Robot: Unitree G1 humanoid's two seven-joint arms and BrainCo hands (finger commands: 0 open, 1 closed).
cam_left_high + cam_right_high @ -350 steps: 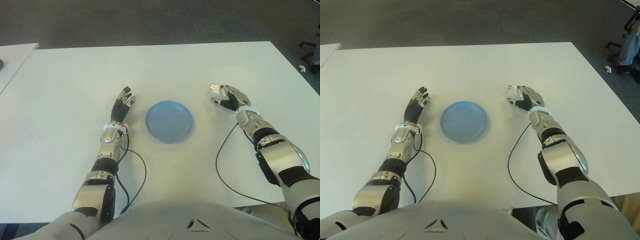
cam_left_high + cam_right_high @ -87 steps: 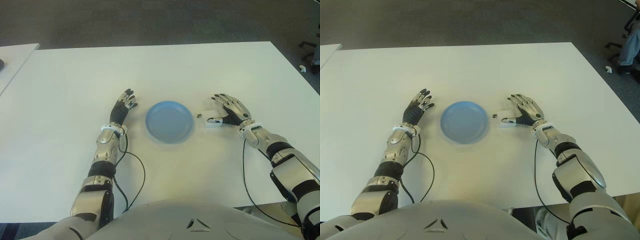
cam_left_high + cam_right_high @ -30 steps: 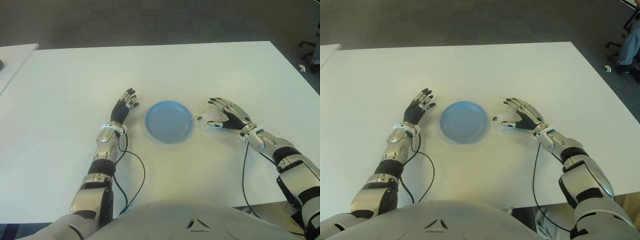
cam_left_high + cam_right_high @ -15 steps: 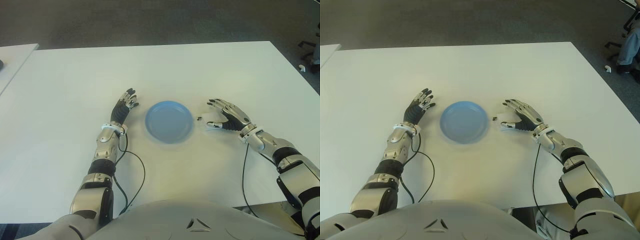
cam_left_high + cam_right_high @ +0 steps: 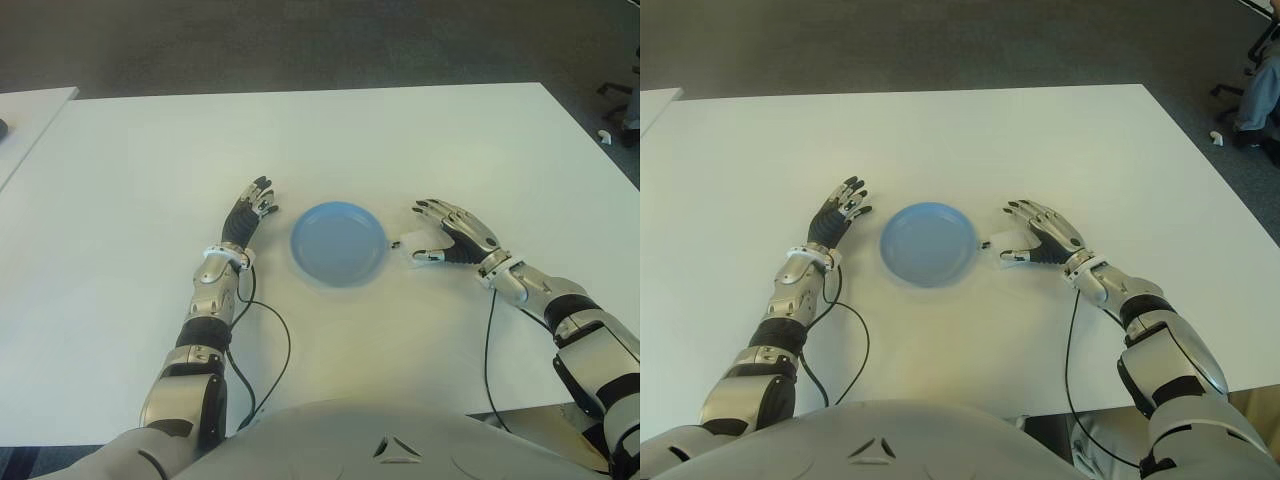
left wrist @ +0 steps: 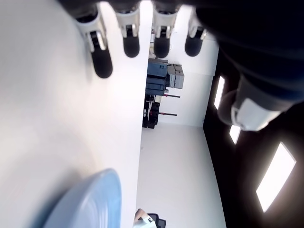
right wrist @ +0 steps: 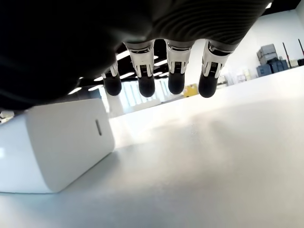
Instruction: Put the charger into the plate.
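We see our right hand [image 5: 1042,238], fingers spread and gripping nothing, has nudged the small white block charger [image 5: 1012,247] along the white table [image 5: 940,140] until it sits just beside the round blue plate's [image 5: 928,243] right rim, not yet in it, while our open left hand [image 5: 838,217] shows left of the plate.

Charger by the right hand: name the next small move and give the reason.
Probably close the right hand around the white charger before any lift. The charger lies on the table just outside the blue plate, and the right wrist view shows the fingers spread above it, holding nothing.
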